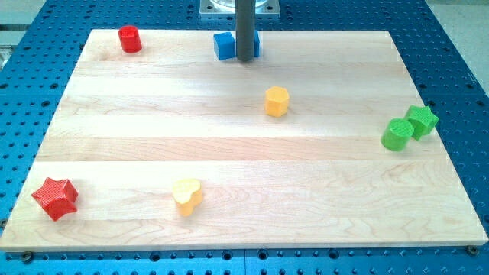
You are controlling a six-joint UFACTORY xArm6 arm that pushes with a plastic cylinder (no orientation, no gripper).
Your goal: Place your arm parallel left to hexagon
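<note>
1. Rod, not a grasping hand: my tip (245, 59) holds nothing and stands against the blue block (226, 46) at the view's top.
2. Wooden board (229, 160) lies on a blue perforated table (458, 46).
3. Yellow hexagon (276, 101) sits below-right of my tip, apart.
4. Red cylinder (130, 39), red star (55, 198), yellow heart (187, 195), green cylinder (396, 134) and green star (422, 120) lie scattered.

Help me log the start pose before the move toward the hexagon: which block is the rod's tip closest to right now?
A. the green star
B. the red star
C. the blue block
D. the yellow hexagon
C: my tip stands right against the blue block at the view's top, partly covering it, while the yellow hexagon sits apart, lower and to the view's right.
</note>
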